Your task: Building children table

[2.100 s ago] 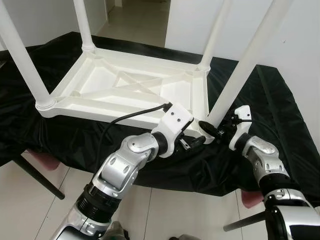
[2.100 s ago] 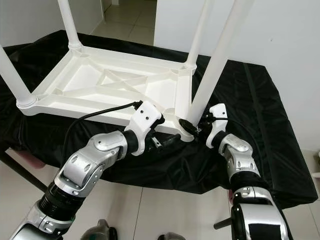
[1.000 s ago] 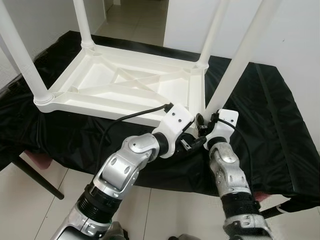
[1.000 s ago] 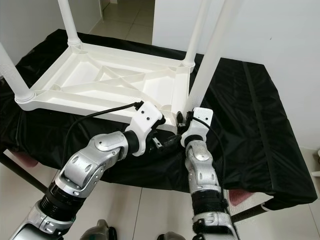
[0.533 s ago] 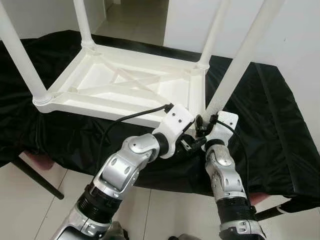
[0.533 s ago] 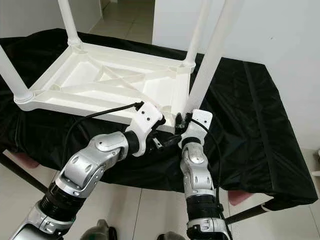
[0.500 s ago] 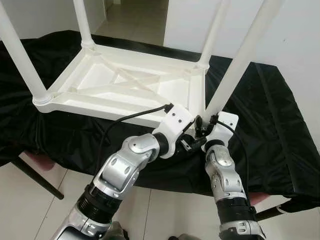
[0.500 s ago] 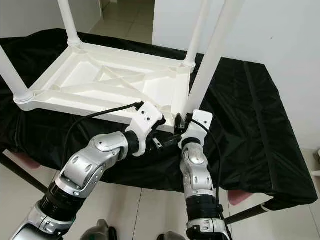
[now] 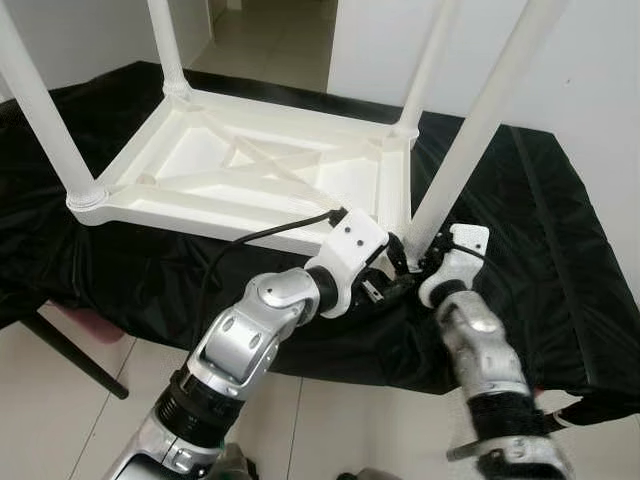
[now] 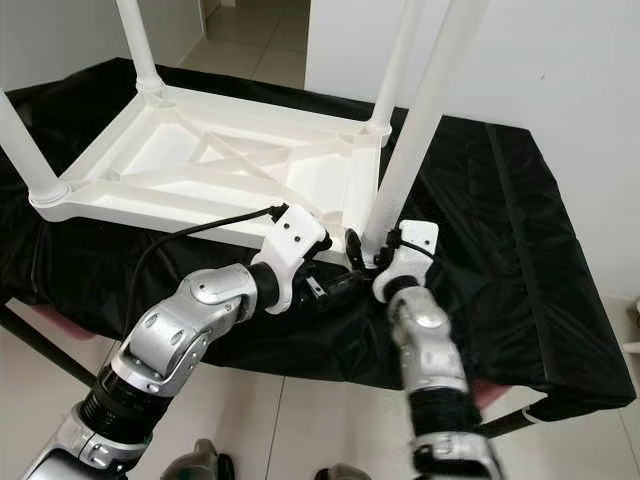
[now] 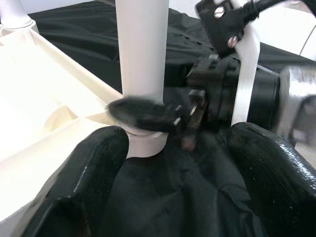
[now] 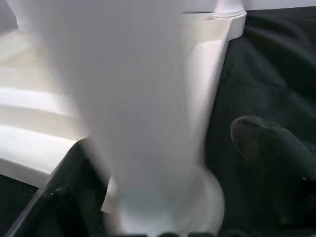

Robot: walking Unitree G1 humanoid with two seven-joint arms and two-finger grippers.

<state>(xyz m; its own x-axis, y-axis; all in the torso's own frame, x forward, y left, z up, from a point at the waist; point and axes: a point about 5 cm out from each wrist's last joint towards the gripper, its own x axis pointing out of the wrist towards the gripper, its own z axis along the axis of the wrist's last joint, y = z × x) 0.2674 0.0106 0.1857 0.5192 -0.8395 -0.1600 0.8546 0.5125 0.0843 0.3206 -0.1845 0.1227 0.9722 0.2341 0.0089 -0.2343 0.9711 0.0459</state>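
A white plastic children's table [image 9: 250, 170] lies upside down on a black cloth, its legs pointing up. The near right leg [image 9: 470, 130] stands in its corner socket. My right gripper [image 9: 415, 258] is open, its fingers straddling that leg's base [image 12: 138, 98]; one finger [image 11: 143, 114] lies against the leg, the other [image 12: 276, 168] stands slightly off it. My left gripper [image 9: 385, 285] is open and holds nothing. It sits low at the same corner, just in front of the tabletop's edge, fingers [image 11: 98, 158] spread wide towards the leg.
The black cloth [image 9: 540, 230] hangs over the front edge of the work surface just under both wrists. White tiled floor [image 9: 60, 420] lies below, with a dark support leg [image 9: 70, 350] at the left. A white wall [image 9: 590, 90] rises behind on the right.
My right forearm has swung from under the corner out to the right, pivoting round the leg's base. The left arm and the table have stayed put.
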